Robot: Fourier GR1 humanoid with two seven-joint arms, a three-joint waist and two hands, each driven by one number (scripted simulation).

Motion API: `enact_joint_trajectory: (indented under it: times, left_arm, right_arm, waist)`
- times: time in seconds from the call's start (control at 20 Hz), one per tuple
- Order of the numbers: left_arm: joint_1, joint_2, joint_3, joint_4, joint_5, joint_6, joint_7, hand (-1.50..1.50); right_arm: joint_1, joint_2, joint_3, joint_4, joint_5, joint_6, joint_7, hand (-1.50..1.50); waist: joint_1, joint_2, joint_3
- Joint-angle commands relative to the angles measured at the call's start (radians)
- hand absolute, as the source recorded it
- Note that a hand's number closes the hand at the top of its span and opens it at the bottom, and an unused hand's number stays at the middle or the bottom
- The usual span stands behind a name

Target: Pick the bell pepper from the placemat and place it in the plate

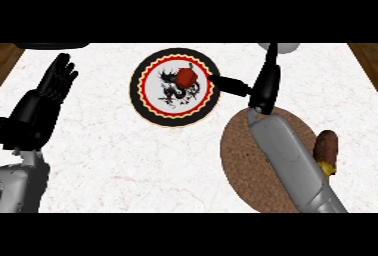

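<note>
Bell pepper (186, 77) lies on the plate (137, 89), my right hand (264, 87) open just right of it.
Well left of the plate my left hand (40, 107) rests open; lower right, my forearm crosses the placemat (244, 160) beside a brown lump (326, 147).

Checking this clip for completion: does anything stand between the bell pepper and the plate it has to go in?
Nothing visible does. The bell pepper already lies on the plate, near its middle. The right hand is open just right of it, by the plate's right rim.
</note>
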Motion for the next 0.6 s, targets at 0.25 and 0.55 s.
enact_joint_trajectory:
  times: [0.25,0.55]
  left_arm:
    - [0.065,-0.005,0.006,-0.08,0.005,-0.017,0.016,0.0]
    - [-0.006,-0.024,0.009,0.012,-0.028,0.006,-0.019,0.0]
  right_arm:
    - [0.345,-0.161,0.035,-0.42,0.046,0.124,0.098,-1.5]
    - [0.471,-0.213,0.025,-0.617,0.166,0.146,0.196,-1.5]
  waist:
    - [0.002,0.001,0.0]
    - [0.0,0.002,0.0]
